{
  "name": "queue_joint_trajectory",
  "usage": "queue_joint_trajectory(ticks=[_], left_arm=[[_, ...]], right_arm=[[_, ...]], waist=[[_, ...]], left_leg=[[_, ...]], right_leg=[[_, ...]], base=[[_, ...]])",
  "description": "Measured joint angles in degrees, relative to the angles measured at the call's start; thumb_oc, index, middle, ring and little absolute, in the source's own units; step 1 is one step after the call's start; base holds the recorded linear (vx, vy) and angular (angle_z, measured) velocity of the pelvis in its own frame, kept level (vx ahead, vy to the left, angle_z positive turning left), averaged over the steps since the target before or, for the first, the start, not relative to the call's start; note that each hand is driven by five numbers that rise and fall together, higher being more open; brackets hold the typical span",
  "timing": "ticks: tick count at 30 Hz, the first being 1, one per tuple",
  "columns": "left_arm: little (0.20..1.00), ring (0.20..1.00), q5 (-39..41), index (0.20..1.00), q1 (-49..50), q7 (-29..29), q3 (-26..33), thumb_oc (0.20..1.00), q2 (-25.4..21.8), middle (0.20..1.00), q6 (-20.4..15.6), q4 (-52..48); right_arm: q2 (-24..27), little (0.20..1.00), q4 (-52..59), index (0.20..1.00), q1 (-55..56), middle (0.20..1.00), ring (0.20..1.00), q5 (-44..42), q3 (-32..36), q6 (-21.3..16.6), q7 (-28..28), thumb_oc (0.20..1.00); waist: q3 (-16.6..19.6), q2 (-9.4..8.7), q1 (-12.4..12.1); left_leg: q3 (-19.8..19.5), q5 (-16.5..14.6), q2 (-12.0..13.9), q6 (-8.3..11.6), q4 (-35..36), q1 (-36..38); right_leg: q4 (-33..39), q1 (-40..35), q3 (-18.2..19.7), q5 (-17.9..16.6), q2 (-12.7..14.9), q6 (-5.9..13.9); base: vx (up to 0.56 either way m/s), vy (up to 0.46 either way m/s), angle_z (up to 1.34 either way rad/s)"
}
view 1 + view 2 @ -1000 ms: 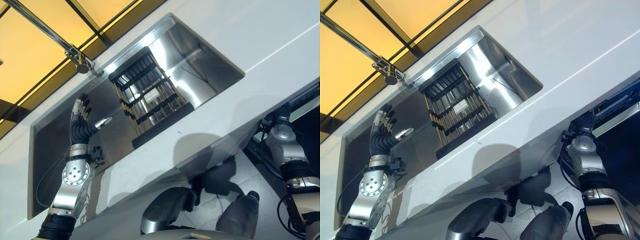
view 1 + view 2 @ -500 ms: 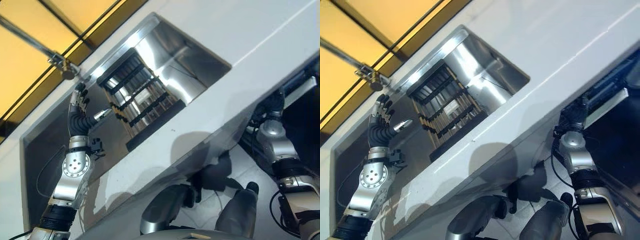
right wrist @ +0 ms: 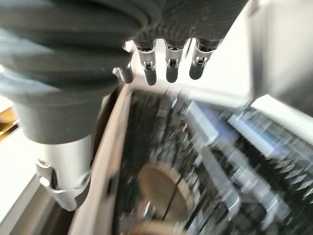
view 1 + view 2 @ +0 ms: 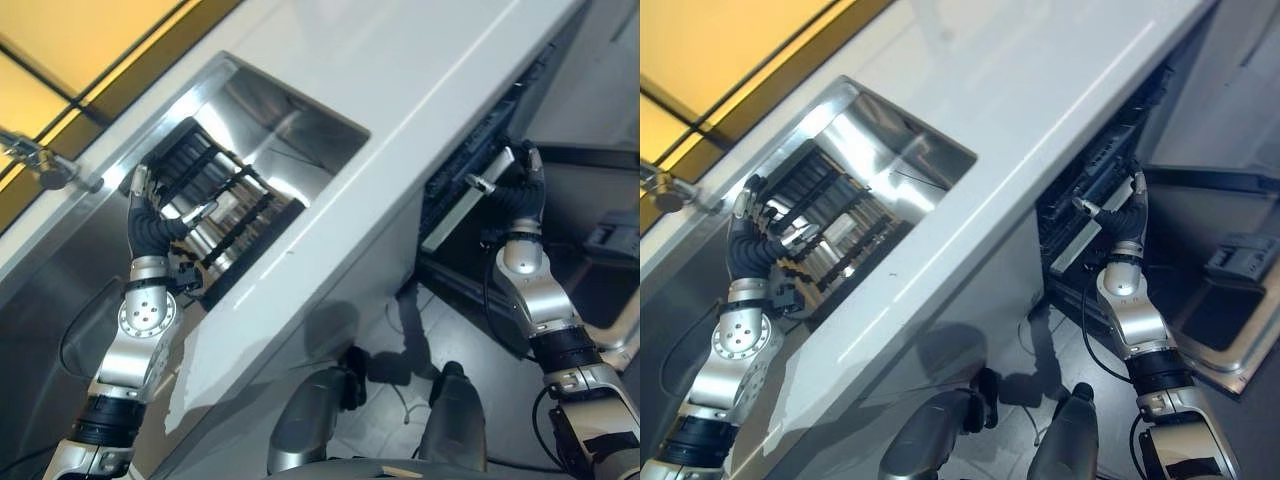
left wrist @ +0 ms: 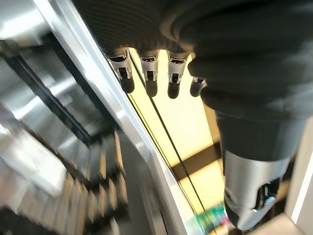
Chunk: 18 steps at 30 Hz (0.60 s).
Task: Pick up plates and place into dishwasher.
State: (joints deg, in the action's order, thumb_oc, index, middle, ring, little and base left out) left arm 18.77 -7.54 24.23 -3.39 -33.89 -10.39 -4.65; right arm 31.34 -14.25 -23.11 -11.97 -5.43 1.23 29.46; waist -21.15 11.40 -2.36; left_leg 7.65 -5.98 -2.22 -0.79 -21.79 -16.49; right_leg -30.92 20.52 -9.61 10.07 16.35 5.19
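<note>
- The left robot hand (image 4: 150, 215) is held up over the shiny sink (image 4: 300, 120), just beside the dark dish rack (image 4: 215, 215)
- Its fingers (image 5: 149, 73) are straight and its thumb sticks out to the side, and it holds nothing
- The dish rack sits inside the sink, which is set into the white bench (image 4: 420, 80)
- A tap (image 4: 40, 165) shows at the far left of the sink
- The right robot hand (image 4: 1125, 205) is up at the open dishwasher (image 4: 480, 150), on the right under the bench
- Its fingers (image 3: 171, 63) are straight too, and it holds nothing
- In the right wrist view a round brown plate (image 3: 164, 191) sits in the dishwasher rack (image 3: 230, 161), but it looks blurry
- I cannot tell if any plates are in the dish rack in the sink
</note>
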Motion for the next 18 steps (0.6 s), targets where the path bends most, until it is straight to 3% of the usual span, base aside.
queue_joint_trajectory(ticks=[8,14,18], left_arm=[[1.000,1.000,0.0,1.000,1.0,0.0,0.2,1.000,1.7,1.000,0.9,-0.6],[1.000,1.000,-0.1,1.000,5.4,0.2,0.8,1.000,4.4,1.000,0.9,-1.2],[1.000,1.000,-0.2,1.000,7.1,0.4,1.8,1.000,5.8,1.000,-0.3,-2.0]], right_arm=[[-0.7,1.000,0.6,1.000,11.3,1.000,1.000,0.0,5.1,-1.1,6.1,1.000],[-5.9,1.000,2.8,1.000,19.4,1.000,1.000,0.2,7.1,-3.3,12.2,1.000],[-7.5,1.000,2.7,1.000,24.4,1.000,1.000,1.2,7.1,-3.1,12.9,1.000]], waist=[[-0.6,0.78,3.3],[-1.0,1.57,5.4],[-1.1,1.71,6.7]], left_leg=[[1.1,-0.2,0.1,0.33,2.8,3.5],[3.3,-0.2,0.1,0.31,5.6,5.9],[4.7,0.0,0.2,0.37,7.9,7.6]], right_leg=[[2.9,-1.2,3.6,-1.3,-1.7,0.46],[4.3,-1.4,6.2,-1.7,-2.5,0.88],[5.3,-1.6,7.7,-1.8,-2.9,1.05]], base=[[-0.06,-0.047,-0.27],[-0.03,0.029,-0.23],[0.00,0.068,-0.22]])
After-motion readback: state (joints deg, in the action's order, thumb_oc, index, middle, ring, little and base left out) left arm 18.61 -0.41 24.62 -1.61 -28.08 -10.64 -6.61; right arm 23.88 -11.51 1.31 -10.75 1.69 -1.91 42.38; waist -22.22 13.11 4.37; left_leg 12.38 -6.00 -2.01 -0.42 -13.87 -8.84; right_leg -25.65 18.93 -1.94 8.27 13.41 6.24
